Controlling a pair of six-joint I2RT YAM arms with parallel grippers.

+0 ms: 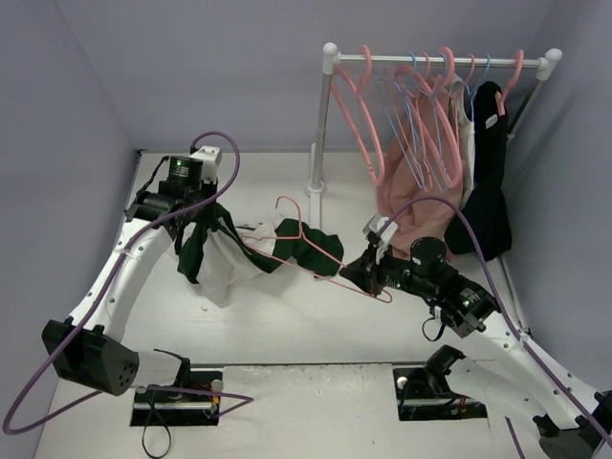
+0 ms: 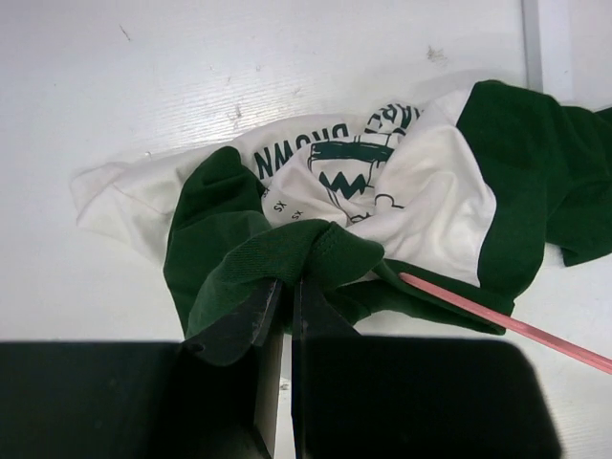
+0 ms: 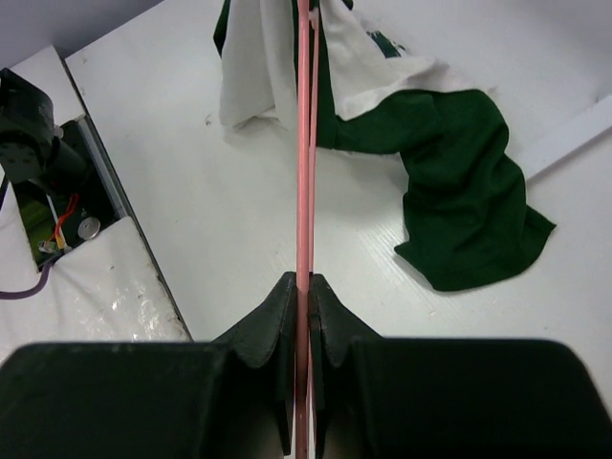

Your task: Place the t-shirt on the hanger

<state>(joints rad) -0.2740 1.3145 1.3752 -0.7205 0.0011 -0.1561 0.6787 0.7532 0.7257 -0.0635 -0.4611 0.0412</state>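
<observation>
Gripping one t-shirt, left hand; right hand pinching one hanger.

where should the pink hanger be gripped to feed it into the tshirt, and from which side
Take the hanger by its thin straight wire at the end away from the t-shirt, pinching across it, coming from the right. The right gripper holds it so, leaving the far end free to point into the cloth the left gripper holds.
</observation>
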